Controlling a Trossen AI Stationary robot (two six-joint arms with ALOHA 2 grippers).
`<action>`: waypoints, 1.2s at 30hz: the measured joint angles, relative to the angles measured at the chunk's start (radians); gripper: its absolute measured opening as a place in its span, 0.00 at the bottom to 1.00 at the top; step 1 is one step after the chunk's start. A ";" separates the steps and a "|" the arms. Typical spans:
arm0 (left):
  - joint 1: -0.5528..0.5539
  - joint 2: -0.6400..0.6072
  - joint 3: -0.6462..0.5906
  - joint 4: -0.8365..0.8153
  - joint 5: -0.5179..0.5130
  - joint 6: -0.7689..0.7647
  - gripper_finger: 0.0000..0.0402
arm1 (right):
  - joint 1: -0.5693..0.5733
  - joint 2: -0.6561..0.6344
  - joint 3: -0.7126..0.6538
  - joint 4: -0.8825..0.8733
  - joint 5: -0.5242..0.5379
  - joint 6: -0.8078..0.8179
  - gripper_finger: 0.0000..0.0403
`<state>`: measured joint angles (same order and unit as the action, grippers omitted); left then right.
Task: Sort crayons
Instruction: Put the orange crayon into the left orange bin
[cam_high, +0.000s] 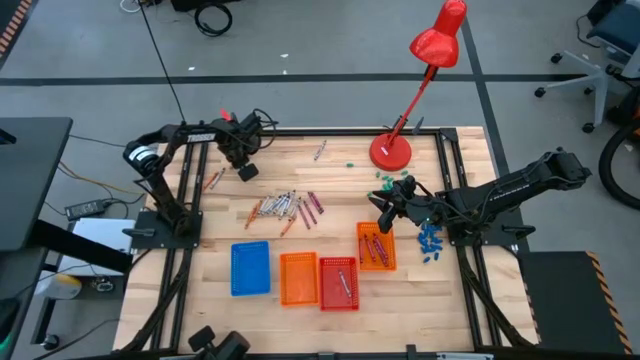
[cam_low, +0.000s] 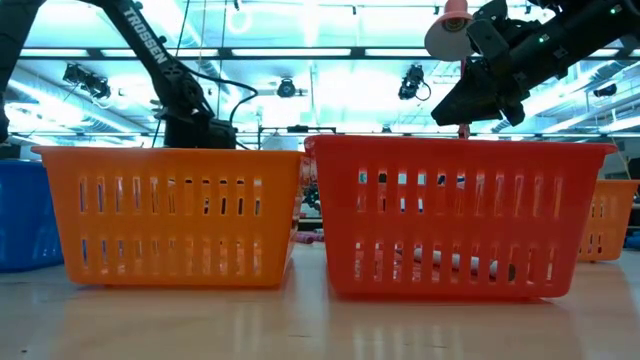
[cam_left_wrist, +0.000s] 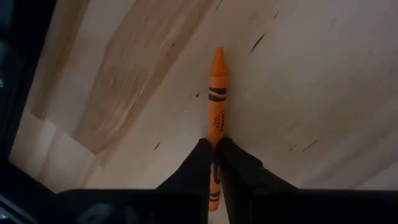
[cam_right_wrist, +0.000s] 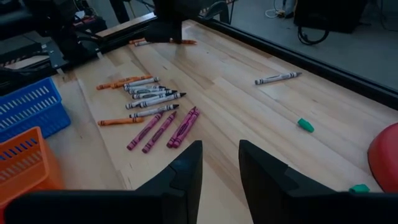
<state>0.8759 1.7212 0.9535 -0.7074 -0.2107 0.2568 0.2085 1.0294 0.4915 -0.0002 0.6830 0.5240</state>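
An orange crayon (cam_left_wrist: 216, 93) lies on the wood at the far left, and my left gripper (cam_high: 246, 171) is shut on it from above. More crayons, orange, grey and magenta, lie in a loose pile (cam_high: 285, 207) mid-table, also seen as the pile (cam_right_wrist: 152, 102) in the right wrist view. A single grey crayon (cam_right_wrist: 277, 78) lies farther back. My right gripper (cam_right_wrist: 217, 165) hovers open with nothing between its fingers. In the high view this right gripper (cam_high: 385, 214) is above the far end of the right orange tray (cam_high: 376, 247). My left gripper pinches the orange crayon's wrapped shaft (cam_left_wrist: 215, 134), about halfway along, between its two fingers. The fingers come steeply from above. The crayon's pointed tip (cam_left_wrist: 217, 53) sticks out beyond them, and the crayon lies flat on the table.
A blue tray (cam_high: 250, 268), an orange tray (cam_high: 298, 279) and a red tray (cam_high: 338, 283) stand in a row near the front. A red desk lamp's base (cam_high: 390, 152) stands at the back right. Teal bits (cam_high: 385, 180) and blue bits (cam_high: 430, 241) lie at the right.
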 joint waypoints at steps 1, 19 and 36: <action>-0.001 -0.008 0.000 -0.008 0.009 -0.002 0.07 | 0.000 0.000 0.000 0.000 0.000 -0.001 0.27; -0.095 -0.220 0.000 -0.021 0.320 -0.127 0.07 | 0.000 0.000 0.000 0.007 0.000 -0.001 0.27; -0.800 -0.287 0.002 0.167 0.437 -0.650 0.07 | 0.009 0.000 0.000 0.006 -0.022 0.003 0.27</action>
<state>0.0763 1.4341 0.9554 -0.5408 0.2267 -0.3927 0.2177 1.0290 0.4915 0.0056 0.6609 0.5268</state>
